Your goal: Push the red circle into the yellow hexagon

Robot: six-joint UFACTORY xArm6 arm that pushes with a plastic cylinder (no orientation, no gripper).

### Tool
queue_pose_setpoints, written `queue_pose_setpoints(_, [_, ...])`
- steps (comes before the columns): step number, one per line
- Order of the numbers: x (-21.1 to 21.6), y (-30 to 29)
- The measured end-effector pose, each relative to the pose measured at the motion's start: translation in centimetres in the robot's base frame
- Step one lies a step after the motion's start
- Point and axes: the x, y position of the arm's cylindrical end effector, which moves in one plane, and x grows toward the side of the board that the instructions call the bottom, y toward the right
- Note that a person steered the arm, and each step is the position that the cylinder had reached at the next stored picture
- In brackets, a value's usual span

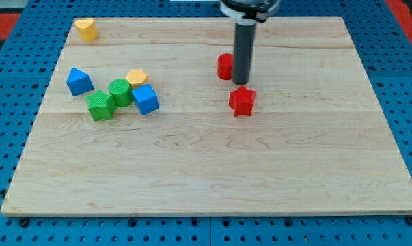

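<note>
- Wooden board [212, 178] lies on a blue pegboard [7, 102]; the board's near half, toward the view's bottom, carries no blocks.
- Red star [242, 101]: just right of centre, one of the nearest blocks; sits just below the tip, slightly apart from it.
- Cluster at the view's left, packed close: green star [100, 105], blue cube [145, 99], green cylinder [120, 91], yellow hexagon [136, 77]; a blue, roughly triangular block [79, 81] stands just left of them.
- Red circle [225, 66]: short red cylinder, upright, its right side hidden behind the rod. Well apart from the yellow hexagon, to that block's right.
- Tip [241, 82]: end of a plain dark rod with no jaws to spread or close; it stands against the red circle's right side, contact likely but not certain.
- Yellow heart [86, 29]: far left corner, alone.
</note>
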Motion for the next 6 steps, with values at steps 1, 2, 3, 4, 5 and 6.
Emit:
queue_pose_setpoints(1, [-3.5,4.9])
queue_pose_setpoints(2, [-4.5,-3.5])
queue_pose_setpoints(3, [-2.6,-13.2])
queue_pose_setpoints(4, [-2.4,-18.4])
queue_pose_setpoints(5, [-2.6,-14.5])
queue_pose_setpoints(6, [-2.4,-0.5])
